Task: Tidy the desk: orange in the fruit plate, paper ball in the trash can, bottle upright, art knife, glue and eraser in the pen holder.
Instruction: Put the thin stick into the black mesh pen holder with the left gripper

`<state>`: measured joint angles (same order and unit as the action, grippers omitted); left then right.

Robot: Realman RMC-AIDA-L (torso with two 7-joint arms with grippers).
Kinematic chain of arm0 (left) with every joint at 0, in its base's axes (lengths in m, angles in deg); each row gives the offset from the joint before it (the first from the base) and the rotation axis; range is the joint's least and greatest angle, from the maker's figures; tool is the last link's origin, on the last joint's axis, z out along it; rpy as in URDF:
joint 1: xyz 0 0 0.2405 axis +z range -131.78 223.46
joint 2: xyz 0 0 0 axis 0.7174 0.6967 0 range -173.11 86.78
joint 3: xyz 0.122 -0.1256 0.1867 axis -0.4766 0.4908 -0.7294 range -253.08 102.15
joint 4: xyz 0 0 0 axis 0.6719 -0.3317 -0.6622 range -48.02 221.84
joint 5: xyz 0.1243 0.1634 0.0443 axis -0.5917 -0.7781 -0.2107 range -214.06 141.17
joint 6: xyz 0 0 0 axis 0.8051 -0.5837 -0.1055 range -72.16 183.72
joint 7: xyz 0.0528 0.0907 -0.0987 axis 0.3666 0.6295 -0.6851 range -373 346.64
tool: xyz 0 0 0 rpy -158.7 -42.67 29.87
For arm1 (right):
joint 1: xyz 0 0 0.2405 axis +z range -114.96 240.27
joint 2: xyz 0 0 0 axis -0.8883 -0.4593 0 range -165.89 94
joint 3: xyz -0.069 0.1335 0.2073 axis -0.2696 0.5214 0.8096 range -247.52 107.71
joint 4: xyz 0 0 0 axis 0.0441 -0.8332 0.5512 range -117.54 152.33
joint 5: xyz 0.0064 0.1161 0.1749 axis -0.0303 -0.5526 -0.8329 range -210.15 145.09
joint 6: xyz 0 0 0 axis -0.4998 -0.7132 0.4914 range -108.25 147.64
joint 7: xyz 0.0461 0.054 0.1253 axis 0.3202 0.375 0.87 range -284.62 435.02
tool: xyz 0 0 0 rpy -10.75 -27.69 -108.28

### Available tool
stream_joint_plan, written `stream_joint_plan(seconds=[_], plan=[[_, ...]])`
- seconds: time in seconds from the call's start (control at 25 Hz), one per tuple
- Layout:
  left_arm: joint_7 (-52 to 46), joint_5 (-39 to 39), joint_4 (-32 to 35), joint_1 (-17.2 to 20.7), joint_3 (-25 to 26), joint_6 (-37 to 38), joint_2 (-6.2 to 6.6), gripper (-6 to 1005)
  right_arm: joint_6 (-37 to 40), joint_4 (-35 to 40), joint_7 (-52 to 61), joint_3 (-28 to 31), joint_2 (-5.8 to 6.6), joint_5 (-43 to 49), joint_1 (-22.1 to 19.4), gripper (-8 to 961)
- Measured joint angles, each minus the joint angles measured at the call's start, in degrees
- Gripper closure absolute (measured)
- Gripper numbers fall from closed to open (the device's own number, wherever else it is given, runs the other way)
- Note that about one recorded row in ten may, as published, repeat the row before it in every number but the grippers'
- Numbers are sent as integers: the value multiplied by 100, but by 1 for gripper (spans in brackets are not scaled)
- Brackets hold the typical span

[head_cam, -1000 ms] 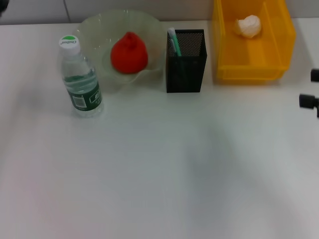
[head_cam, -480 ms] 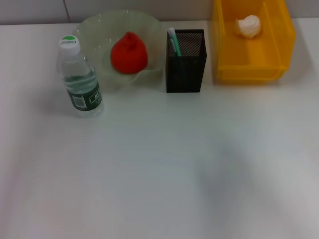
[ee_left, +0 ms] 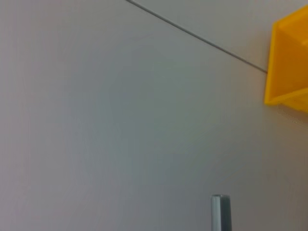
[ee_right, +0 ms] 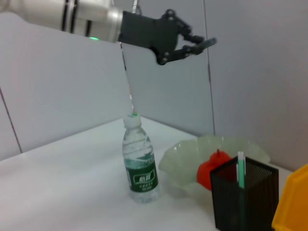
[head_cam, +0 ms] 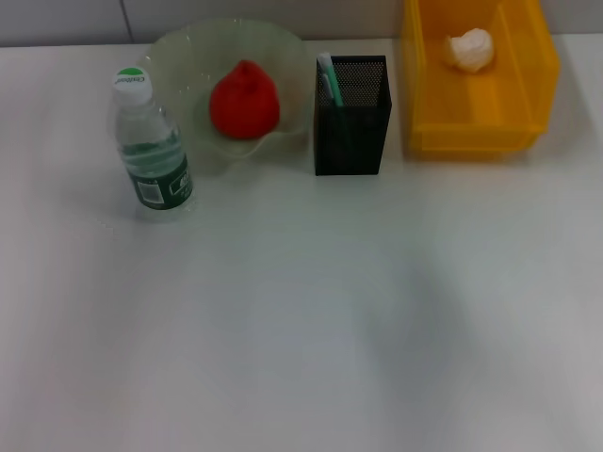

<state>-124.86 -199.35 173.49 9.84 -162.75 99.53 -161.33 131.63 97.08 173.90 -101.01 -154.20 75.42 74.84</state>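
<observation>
The bottle [head_cam: 151, 151] stands upright on the white desk, left of the fruit plate [head_cam: 179, 56]. The orange [head_cam: 243, 99] lies in the plate. The paper ball [head_cam: 469, 49] rests inside the yellow trash can [head_cam: 476, 118]. A slim green-and-white tool [head_cam: 326, 77] sticks out of the black mesh pen holder [head_cam: 350, 127]; I cannot tell whether it is the art knife or the glue. The eraser is hidden. In the right wrist view my left gripper [ee_right: 204, 41] hangs high above the bottle [ee_right: 140, 163], nearly shut. My right gripper is out of view.
The plate [ee_right: 180, 159], orange [ee_right: 211, 171], pen holder [ee_right: 245, 197] and a corner of the trash can [ee_right: 293, 211] line up along the wall. The left wrist view shows the wall, a corner of the bin [ee_left: 288, 62] and a grey post [ee_left: 220, 214].
The right gripper's tips, at the head view's right edge one second ago, have left the picture. Nothing on the desk has moved.
</observation>
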Motion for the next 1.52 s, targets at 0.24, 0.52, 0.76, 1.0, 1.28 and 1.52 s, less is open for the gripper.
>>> stream_joint_plan(seconds=[0.24,0.52,0.76,1.0,1.28,1.52], plan=[[368,-177,-596,-23,-334,-840,-8,822,539,35,606,30,294,401,313,293],[932,-271,-769,322,-771,-1731,54,820,754,-64,955,449,543,441,552,292],[1551,-270,-712,846,-1355,-2667,228,818,847,-232,1225,509,713,610,656,291],[2260,-268,-671,1219,-1936,-3455,413,817,774,-326,1348,553,730,748,731,289],[2741,-269,-714,1177,-2327,-3850,530,815,749,-474,1352,565,733,739,743,288],[3419,-268,-878,1170,-2629,-4373,585,813,712,-654,1352,562,732,773,733,286]])
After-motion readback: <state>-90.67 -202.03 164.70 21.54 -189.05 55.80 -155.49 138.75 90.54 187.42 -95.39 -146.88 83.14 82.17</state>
